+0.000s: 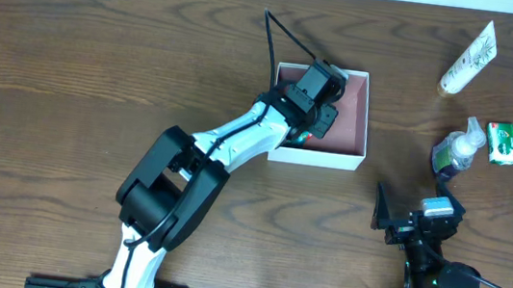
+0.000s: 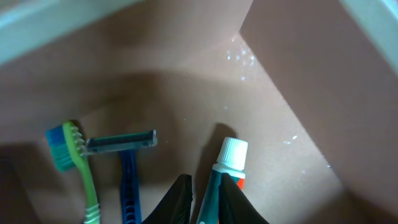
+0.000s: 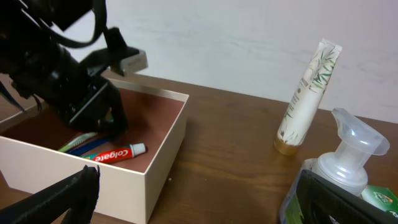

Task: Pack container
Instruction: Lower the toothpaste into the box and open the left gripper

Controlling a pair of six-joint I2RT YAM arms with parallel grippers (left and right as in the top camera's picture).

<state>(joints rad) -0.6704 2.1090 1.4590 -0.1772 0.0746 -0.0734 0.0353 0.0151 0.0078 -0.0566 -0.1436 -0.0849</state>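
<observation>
Okay, so the container (image 1: 352, 116) is sitting on the wooden surface (image 1: 72, 65) around the middle, toward the far edge as I see it from overhead. Inside on the pink floor there's a green toothbrush (image 2: 81, 168) with blue bristles, a blue razor (image 2: 124, 155) right beside it, and a toothpaste tube (image 2: 230, 158) with a white cap lying flat a bit apart from those two. My left arm reaches over the left wall and the left claw (image 2: 205, 180) is down inside the box, one finger on each side of the toothpaste tube. The fingers are parted about the tube's width, and I honestly can't tell from either view whether they're squeezing it or just sitting alongside it. The right claw (image 3: 199, 180) is out on the surface to the right of the box, spread wide with nothing in it. Past it, well apart from the box, there's a clear pump bottle (image 1: 456, 152) with a small green soap box (image 1: 503, 143) just beside it. A cream lotion tube (image 1: 468, 58) with a leaf print stands further back.
</observation>
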